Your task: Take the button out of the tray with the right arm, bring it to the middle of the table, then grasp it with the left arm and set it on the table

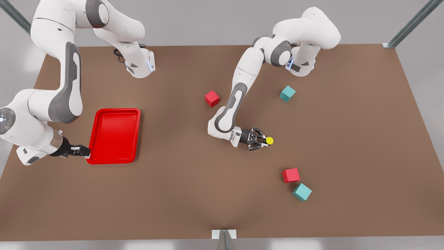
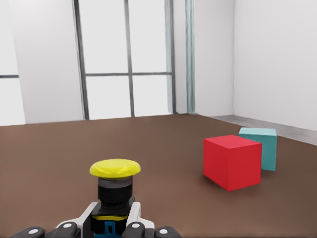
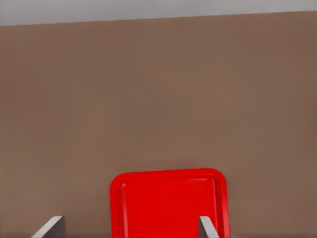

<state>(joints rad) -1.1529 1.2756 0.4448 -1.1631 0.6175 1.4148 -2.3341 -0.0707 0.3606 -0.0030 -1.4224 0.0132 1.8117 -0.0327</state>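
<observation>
The left hand (image 1: 262,140) lies low over the middle of the desk (image 1: 194,194), its fingers (image 2: 132,218) closed around the dark base of the button (image 1: 269,140), whose yellow cap stands upright just clear of the fingertips; in the left wrist view the button (image 2: 115,186) is held between the fingers. Beyond it, toward the desk's near edge, a red cube (image 1: 291,175) and a teal cube (image 1: 301,192) sit just beside each other. Another red cube (image 1: 211,98) and another teal cube (image 1: 287,93) lie toward the far edge. The right hand (image 1: 79,151) waits at the tray's (image 1: 114,160) near corner, fingers spread apart; the tray sits toward the edge on the front view's left.
</observation>
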